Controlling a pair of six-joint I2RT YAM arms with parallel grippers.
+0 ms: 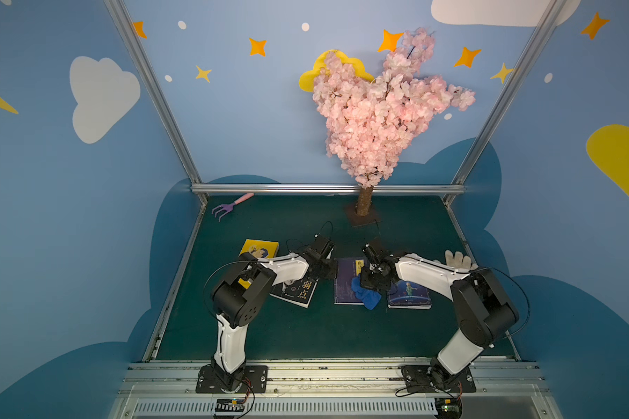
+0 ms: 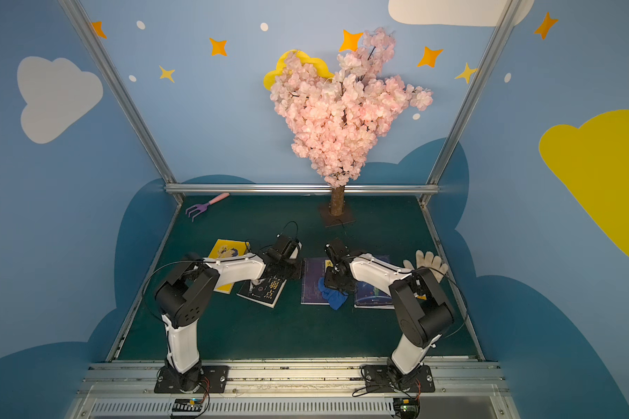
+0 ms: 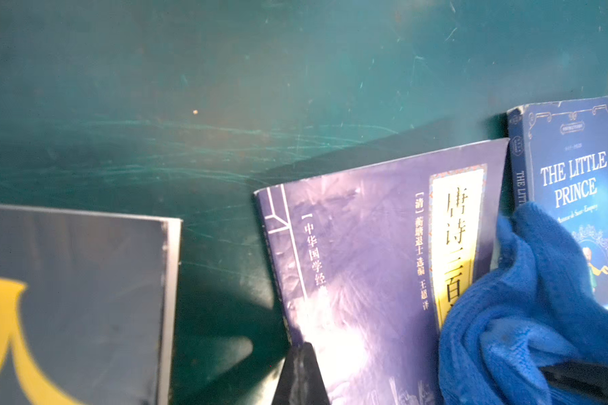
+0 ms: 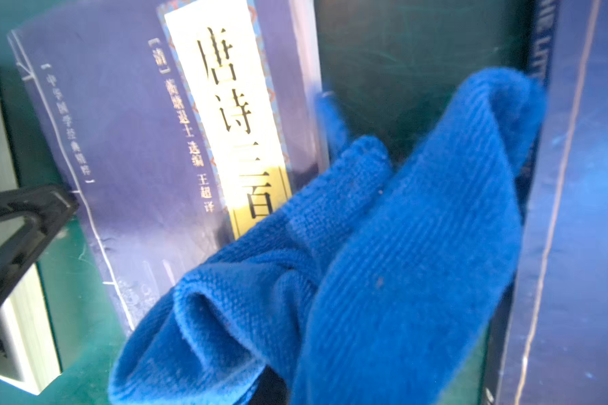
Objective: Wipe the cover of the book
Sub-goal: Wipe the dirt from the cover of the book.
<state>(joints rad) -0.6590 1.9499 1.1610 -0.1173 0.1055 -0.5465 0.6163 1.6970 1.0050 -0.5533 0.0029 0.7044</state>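
Observation:
A purple book with a yellow title strip lies flat mid-table, in both top views and both wrist views. A bunched blue cloth rests on the book's right part and hangs over its right edge. My right gripper is shut on the cloth, which hides its fingers almost entirely. At the book's left edge my left gripper is shut, its dark tip pressed down there; it also shows in the right wrist view.
A black book with yellow characters lies left of the purple one, a yellow book behind it. A blue Little Prince book lies close on the right. A white glove, a blossom tree and a purple rake stand further back.

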